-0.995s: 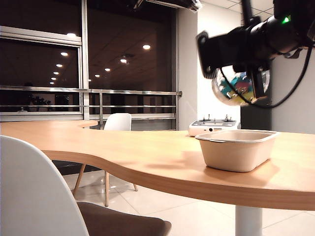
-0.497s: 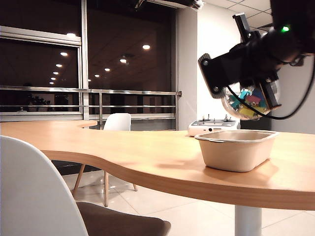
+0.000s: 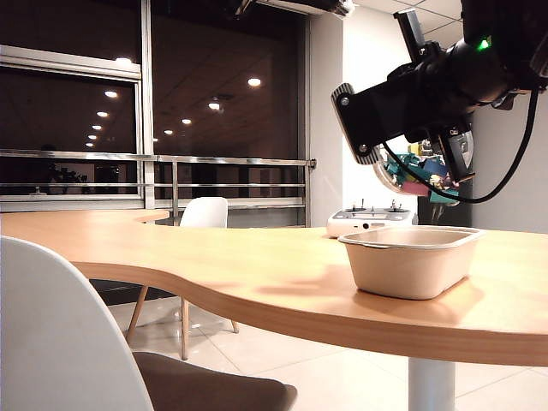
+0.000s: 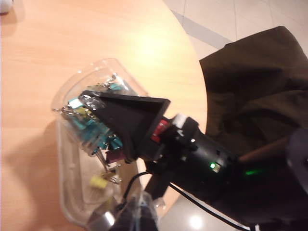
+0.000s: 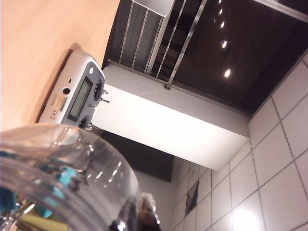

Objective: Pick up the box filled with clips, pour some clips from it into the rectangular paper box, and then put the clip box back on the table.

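Exterior view: right gripper (image 3: 432,158) clamps clip box (image 3: 409,169), tilted above paper box (image 3: 413,259). Left gripper not visible, reads closed.

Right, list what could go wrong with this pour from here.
1. The right pincer holds the clip tub tilted above the paper tray; clips may bounce out or miss the rim.
2. The clips look tangled, so a clump could drop at once.
3. The slick tub might slip in the grip. The left pincer, shut, hovers above and offers no support.
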{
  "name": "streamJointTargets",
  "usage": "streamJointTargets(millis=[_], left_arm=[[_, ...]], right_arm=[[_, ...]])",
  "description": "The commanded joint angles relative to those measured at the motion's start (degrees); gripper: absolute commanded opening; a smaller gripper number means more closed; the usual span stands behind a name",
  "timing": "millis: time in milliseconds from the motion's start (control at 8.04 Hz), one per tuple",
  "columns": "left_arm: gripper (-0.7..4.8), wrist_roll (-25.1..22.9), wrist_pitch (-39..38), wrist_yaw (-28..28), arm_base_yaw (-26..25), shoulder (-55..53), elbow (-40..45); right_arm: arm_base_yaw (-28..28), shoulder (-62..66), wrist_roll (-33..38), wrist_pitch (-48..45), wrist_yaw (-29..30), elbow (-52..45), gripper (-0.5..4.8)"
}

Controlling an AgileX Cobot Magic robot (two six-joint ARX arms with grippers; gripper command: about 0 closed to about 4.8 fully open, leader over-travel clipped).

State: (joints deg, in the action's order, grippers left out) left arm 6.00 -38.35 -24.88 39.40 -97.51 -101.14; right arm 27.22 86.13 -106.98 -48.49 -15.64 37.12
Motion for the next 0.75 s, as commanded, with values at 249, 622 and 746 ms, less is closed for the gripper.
streamJointTargets(millis=[249,622,746], left_arm=[[-0.06,-1.3,-0.6,-1.6,0.0,0.3,-0.1],[-0.06,-1.3,-0.7,-1.5,0.0,0.3,-0.1],[-0.06,-1.3,-0.6,-1.5,0.0,0.3,-0.1]], right_arm=[[0.0,0.1,1.9,-0.9,-0.9,-0.5,-0.06],[-0.9,2.6,9.6,-1.9,-3.9,-0.8,-0.06],[-0.9,2.6,9.7,-2.2,-4.1,-0.8,-0.06]])
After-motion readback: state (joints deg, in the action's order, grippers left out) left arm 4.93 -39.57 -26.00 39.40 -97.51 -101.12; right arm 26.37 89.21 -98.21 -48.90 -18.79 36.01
